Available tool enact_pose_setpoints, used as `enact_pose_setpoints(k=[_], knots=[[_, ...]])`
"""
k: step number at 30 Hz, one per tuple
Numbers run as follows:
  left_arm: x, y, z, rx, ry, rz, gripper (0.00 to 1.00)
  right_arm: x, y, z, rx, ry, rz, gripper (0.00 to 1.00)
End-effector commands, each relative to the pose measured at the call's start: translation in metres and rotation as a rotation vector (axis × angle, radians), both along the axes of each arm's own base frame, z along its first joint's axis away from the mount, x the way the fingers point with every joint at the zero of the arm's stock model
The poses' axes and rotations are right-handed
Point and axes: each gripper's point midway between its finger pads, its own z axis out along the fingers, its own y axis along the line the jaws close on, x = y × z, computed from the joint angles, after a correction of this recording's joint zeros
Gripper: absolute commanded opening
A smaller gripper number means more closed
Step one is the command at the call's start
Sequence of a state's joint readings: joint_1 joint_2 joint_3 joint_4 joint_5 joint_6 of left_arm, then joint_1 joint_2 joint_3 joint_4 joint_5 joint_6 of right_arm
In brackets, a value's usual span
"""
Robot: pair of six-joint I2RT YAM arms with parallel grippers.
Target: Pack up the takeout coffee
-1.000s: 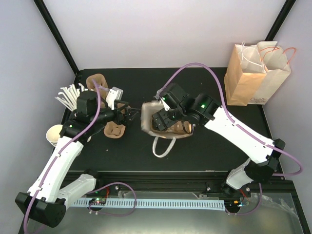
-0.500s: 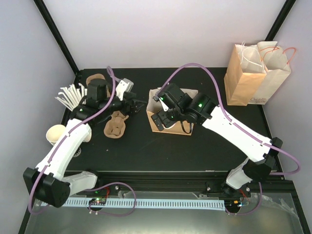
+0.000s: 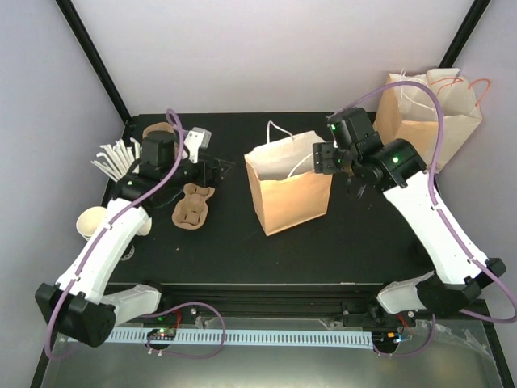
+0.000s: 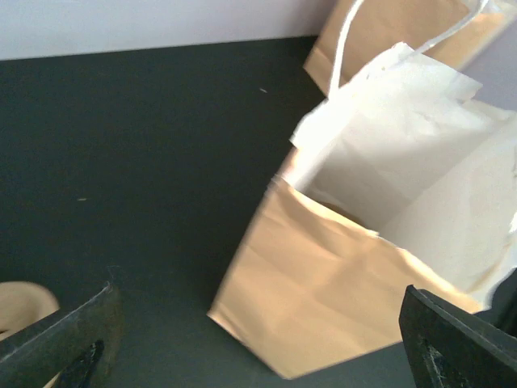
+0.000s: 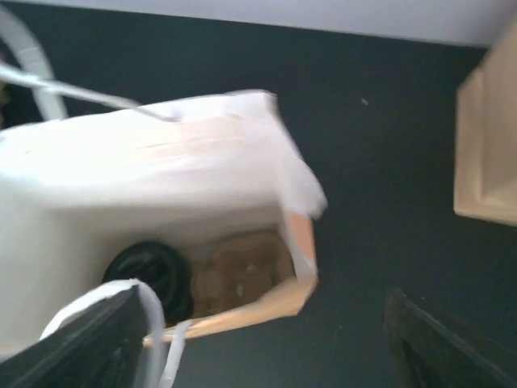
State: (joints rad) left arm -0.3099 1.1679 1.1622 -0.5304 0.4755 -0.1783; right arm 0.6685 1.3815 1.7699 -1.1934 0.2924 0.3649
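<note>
I'm watching the bag (image 3: 291, 190), now standing upright mid-frame; the takeout coffee (image 5: 149, 275) is sitting inside; left gripper (image 4: 258, 323) and right gripper (image 5: 262, 323) are both gaping wide, empty; packing's looking done.

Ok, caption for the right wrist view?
Open paper bag from above, takeout coffee and pulp carrier at its bottom.

Nothing here reads as text for you — the brown paper bag (image 3: 295, 194) at the table's centre shows plain sides, the takeout coffee (image 5: 149, 275) inside it is only a blurred black lid, and the second bag (image 3: 460, 121) at two o'clock shows no legible print.
</note>
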Motion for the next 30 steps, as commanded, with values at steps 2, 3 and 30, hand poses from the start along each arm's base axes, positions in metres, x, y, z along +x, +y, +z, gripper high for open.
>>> enact_pose_setpoints(k=[2, 3, 30], knots=[[-0.010, 0.040, 0.008, 0.044, 0.015, 0.224, 0.97, 0.027, -0.039, -0.043, -0.087, 0.113, -0.182, 0.77], [-0.012, 0.041, 0.007, 0.044, 0.018, 0.228, 0.97, 0.032, -0.040, -0.047, -0.093, 0.118, -0.190, 0.75], [-0.021, -0.058, 0.026, -0.065, -0.008, -0.050, 0.96, -0.005, -0.043, 0.043, 0.074, -0.088, -0.024, 1.00]])
